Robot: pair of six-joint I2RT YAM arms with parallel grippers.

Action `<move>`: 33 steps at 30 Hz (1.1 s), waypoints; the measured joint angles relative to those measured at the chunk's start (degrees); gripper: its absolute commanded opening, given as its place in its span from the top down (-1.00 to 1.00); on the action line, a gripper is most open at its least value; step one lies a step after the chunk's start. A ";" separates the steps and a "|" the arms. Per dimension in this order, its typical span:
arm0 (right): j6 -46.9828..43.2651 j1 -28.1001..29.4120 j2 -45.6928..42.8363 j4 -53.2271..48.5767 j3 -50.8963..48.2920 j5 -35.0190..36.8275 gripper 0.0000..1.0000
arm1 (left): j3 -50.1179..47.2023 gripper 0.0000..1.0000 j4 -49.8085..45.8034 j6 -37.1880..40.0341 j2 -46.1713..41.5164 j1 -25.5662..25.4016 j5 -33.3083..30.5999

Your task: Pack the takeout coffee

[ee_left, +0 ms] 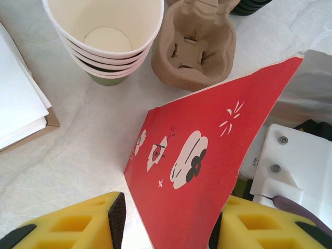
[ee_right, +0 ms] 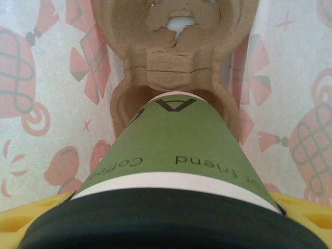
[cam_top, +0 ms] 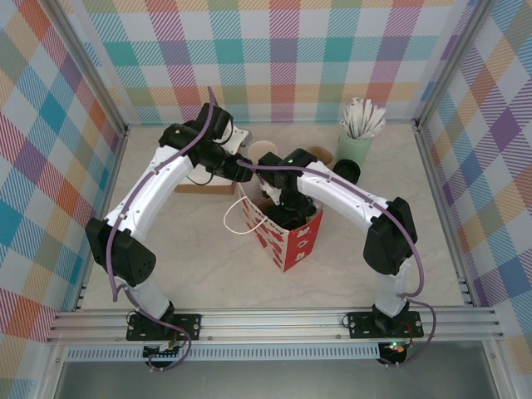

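1. Right claw [ee_right: 171, 224] pinches the takeout coffee [ee_right: 176, 150] beside its black lid [ee_right: 155, 228]; the cup base meets a socket of the pulp carrier [ee_right: 176, 62] inside the paper bag [cam_top: 293, 243].
2. Bag walls stand close on both sides of the carrier.
3. Cup: dark green, white band under the lid, black lettering.
4. Left claw [ee_left: 166, 228] straddles the bag's red wall; whether it clamps cannot be told.

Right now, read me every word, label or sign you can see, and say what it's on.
"Coffe": dark-green paper cup with black plastic lid.
"friend": same cup.
Black triangle mark: same cup.
Print on white plastic bracket: too small.
Red paper bag: pictures, no words.
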 measured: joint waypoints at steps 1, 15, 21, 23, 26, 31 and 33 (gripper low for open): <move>0.00 0.00 0.00 0.07 -0.02 0.00 -0.57 | 0.00 0.09 0.00 0.00 0.00 0.00 0.00; -0.20 0.00 -0.02 0.46 -0.26 0.00 -0.57 | 0.00 0.09 0.00 0.00 0.00 0.00 0.00; -0.17 0.00 -0.02 -0.07 -0.24 -0.07 -0.57 | 0.00 0.09 -0.02 0.02 0.00 0.00 0.00; -0.17 0.00 -0.02 -0.59 -0.24 -0.15 -0.57 | 0.00 0.09 -0.02 0.02 0.00 0.00 0.00; -0.15 0.00 -0.02 -1.25 -0.24 -0.24 -0.57 | 0.00 0.09 -0.02 0.00 0.00 0.00 0.02; -0.15 0.00 -0.02 -1.27 -0.24 -0.24 -0.57 | 0.00 0.09 -0.02 0.02 0.00 0.00 0.02; -0.15 0.00 -0.02 -1.25 -0.24 -0.24 -0.57 | 0.00 0.09 -0.02 0.02 0.00 0.00 0.02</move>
